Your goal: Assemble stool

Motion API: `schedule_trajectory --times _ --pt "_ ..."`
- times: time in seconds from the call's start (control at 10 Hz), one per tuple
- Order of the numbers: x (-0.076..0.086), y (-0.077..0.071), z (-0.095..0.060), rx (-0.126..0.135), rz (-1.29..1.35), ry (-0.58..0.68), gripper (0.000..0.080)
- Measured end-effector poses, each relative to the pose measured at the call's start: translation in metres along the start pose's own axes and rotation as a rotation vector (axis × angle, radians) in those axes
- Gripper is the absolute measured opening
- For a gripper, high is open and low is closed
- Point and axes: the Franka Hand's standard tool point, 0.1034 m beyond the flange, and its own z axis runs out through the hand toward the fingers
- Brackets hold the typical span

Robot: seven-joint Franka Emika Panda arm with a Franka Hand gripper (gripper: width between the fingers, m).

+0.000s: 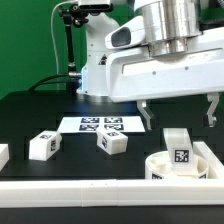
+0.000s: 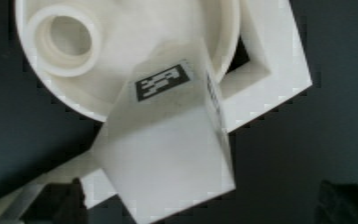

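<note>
The round white seat (image 1: 165,165) lies at the exterior view's right front, with a marker tag on its side. One white leg (image 1: 177,139) stands upright on it. My gripper (image 1: 178,114) hangs open just above that leg, a finger on each side, holding nothing. Two loose legs (image 1: 43,146) (image 1: 111,143) lie on the black table to the left, and part of another white piece (image 1: 2,155) shows at the left edge. In the wrist view the seat (image 2: 114,55) and the leg (image 2: 167,150) rise toward the open gripper (image 2: 202,208).
The marker board (image 1: 100,124) lies flat behind the loose legs. A long white rim bar (image 1: 90,192) runs along the table's front, and its corner (image 2: 282,75) sits against the seat. The robot's base stands behind at the centre.
</note>
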Motion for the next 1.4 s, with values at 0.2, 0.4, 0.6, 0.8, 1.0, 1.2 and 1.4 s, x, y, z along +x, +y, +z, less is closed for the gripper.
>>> schedule_trajectory --times 0.2,0.4,0.6,0.8,1.0,1.2,1.4 --pt "-0.001 -0.002 -0.001 -0.016 -0.189 0.002 0.0649" --pt "-0.001 0.002 0.000 -0.032 -0.523 -0.007 0.0649" --pt "-0.002 0.004 0.001 -0.039 -0.657 -0.022 0.0649" --pt "-0.001 0.007 0.001 -0.048 -0.756 -0.024 0.0649" --pt "-0.001 0.007 0.001 -0.066 -0.916 -0.028 0.0649" --pt "-0.008 -0.003 0.003 -0.089 -1.136 -0.045 0.0649" --pt "-0.011 -0.005 0.003 -0.097 -1.320 -0.083 0.0649"
